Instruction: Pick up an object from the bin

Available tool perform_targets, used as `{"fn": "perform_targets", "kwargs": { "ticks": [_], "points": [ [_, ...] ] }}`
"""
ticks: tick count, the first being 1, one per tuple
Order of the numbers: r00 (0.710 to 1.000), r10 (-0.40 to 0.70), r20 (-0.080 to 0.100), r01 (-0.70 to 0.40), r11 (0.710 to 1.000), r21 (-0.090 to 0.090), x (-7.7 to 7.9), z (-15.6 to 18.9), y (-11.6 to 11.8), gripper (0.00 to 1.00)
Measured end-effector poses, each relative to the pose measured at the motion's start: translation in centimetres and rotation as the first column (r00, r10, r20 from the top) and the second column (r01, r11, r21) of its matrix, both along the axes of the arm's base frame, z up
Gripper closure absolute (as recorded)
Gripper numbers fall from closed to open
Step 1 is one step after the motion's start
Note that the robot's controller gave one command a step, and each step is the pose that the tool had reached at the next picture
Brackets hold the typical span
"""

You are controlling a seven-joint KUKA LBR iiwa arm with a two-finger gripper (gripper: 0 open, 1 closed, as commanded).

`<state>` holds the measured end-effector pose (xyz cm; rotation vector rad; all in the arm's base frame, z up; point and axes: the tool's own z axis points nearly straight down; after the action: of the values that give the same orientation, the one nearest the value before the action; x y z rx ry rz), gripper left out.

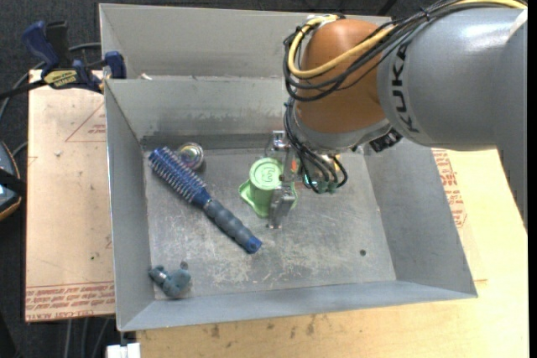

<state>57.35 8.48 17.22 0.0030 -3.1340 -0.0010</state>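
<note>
While gripper (284, 205) sits beside one green cup (263, 179), jaws unclear, one hairbrush (201, 197), one disc (192, 153), one knob (170, 281)

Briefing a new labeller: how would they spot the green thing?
In the grey metal bin, look mid-floor, where the gripper hangs. Just left of it lies a small round green container with a pale top, the only green thing, right of the long blue hairbrush.

The grey bin (336, 241) carries four things on its scuffed floor: a blue brush (201, 197) lying slantwise left of centre, a small silvery round thing (192, 153) just beside its bristle end, a green cup (263, 183) near the middle, and a grey-blue lump (170, 280) in the near left corner.
</note>
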Motion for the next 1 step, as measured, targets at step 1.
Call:
{"fn": "perform_targets", "kwargs": {
  "ticks": [1],
  "points": [
    [0.998, -0.056, 0.013, 0.056, 0.998, 0.001, -2.97, -10.04, 6.91, 0.0]
  ]
}}
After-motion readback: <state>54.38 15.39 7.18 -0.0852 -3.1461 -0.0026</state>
